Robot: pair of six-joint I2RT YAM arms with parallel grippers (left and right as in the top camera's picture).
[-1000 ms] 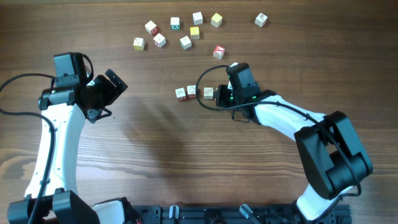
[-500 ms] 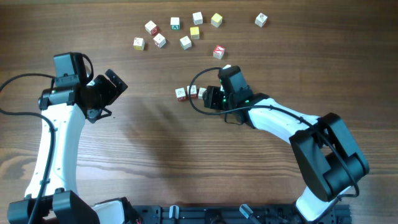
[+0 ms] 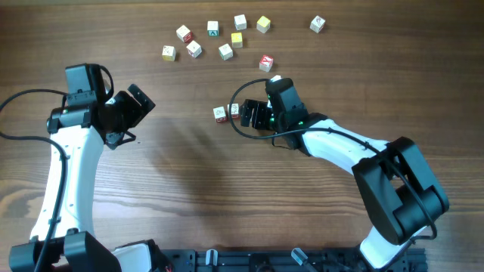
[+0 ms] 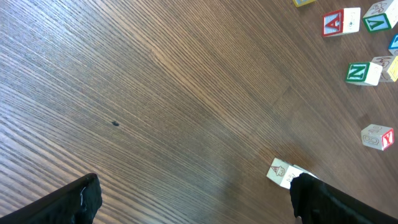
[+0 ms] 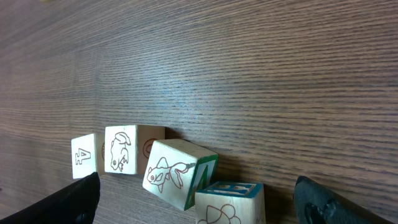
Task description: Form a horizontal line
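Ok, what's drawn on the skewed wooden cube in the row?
A fish line drawing on the skewed whitish wooden cube; clearest in the right wrist view.

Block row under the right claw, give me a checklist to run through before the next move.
1. Right claw open, gripping nothing: ok.
2. Block row straight: not ok; the fish block sits turned.
3. Row's full count: cannot tell; the claw hides its right end from overhead.
4. Left claw open, clear of the row: ok.
5. Loose blocks apart from the row: ok.
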